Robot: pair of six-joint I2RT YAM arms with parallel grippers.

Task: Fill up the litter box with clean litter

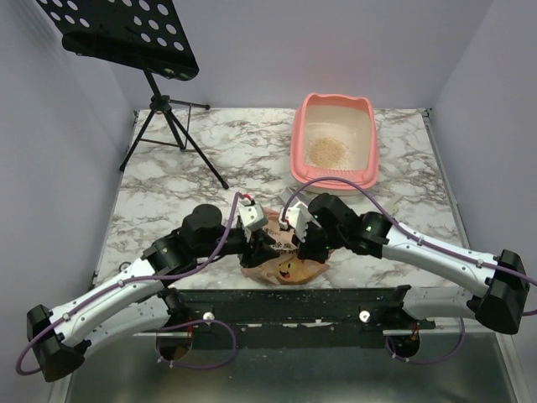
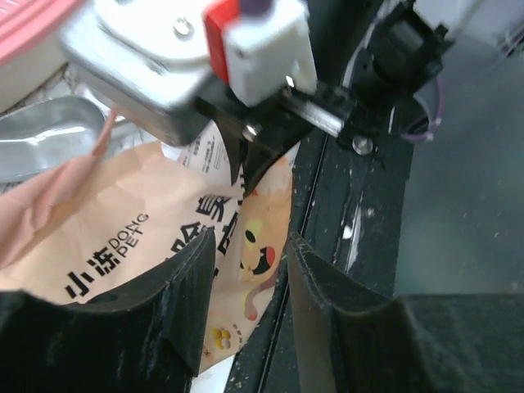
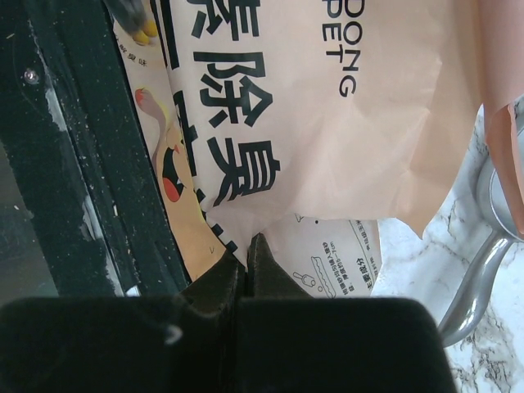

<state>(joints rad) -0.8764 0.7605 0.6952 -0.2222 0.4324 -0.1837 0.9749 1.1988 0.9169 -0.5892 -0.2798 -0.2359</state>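
Observation:
The pink litter box [image 1: 299,143] stands at the far right of the marble table, with a small pile of tan clean litter [image 1: 325,151] on its pale floor. An orange-tan printed paper bag [image 1: 283,267] lies crumpled at the near edge between both arms. My left gripper [image 2: 250,274] hangs open over the bag's [image 2: 123,221] lower corner, its fingers apart and off the paper. My right gripper [image 3: 246,250] is shut on a fold of the bag [image 3: 327,123], and its body with the white and red camera block [image 2: 254,49] shows in the left wrist view.
A grey metal scoop [image 2: 41,143] lies beside the bag, its handle [image 3: 479,278] over the marble. A black music stand [image 1: 126,34] on a tripod [image 1: 172,126] occupies the far left. The black base rail [image 1: 294,306] runs along the near edge.

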